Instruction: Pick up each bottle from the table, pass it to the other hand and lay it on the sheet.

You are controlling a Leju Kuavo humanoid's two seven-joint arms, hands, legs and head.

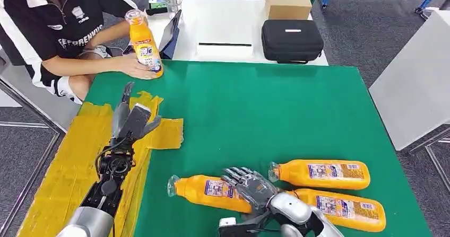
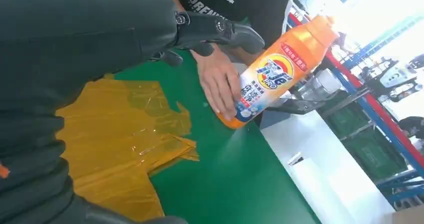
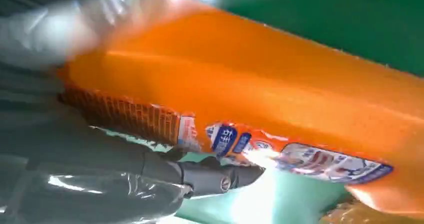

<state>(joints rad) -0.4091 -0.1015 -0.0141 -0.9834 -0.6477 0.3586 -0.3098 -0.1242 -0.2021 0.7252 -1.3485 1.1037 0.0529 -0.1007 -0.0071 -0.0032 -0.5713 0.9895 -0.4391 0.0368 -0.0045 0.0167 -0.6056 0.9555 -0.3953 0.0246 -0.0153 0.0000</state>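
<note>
The green-covered bench (image 1: 276,115) carries three orange plastic detergent bottles lying on their sides, long axes running across the bench, clear caps pointing toward the crinkled yellow plastic sheet (image 1: 69,163) at the bench's left edge. The right hand (image 1: 249,186) is at the nearest lying bottle (image 1: 204,192), fingers on its body; whether they grip it cannot be told. Beyond it lie the second bottle (image 1: 323,174) and the third bottle (image 1: 345,209). The left hand (image 1: 130,121) hovers above the sheet, fingers spread, holding nothing. Past the sheet, a seated person's hand (image 1: 135,67) steadies a fourth orange bottle (image 1: 144,45) upright, cap up.
</note>
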